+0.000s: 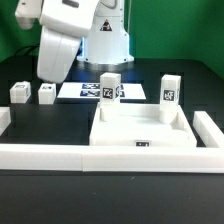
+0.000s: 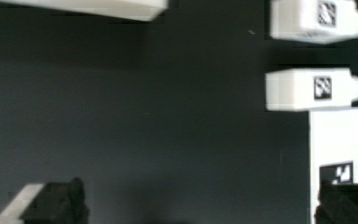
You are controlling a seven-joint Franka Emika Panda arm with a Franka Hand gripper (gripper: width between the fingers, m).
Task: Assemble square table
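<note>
The white square tabletop (image 1: 140, 130) lies near the front rail with its rim up. Two white tagged legs (image 1: 110, 87) (image 1: 169, 90) stand upright at its two far corners. Two more legs (image 1: 18, 93) (image 1: 46, 93) lie loose on the black table at the exterior view's left. They also show in the wrist view (image 2: 318, 20) (image 2: 314, 88). My gripper (image 1: 50, 77) hangs above the table close to these loose legs. In the wrist view the gripper (image 2: 202, 210) is open and empty, with dark fingers (image 2: 51, 205) wide apart over bare black table.
The marker board (image 1: 92, 92) lies behind the tabletop and shows in the wrist view (image 2: 345, 165). A long low white border rail (image 1: 60, 157) runs along the front, with side pieces (image 1: 4, 121) (image 1: 208, 130). A white piece (image 2: 105, 8) shows at the wrist view's edge.
</note>
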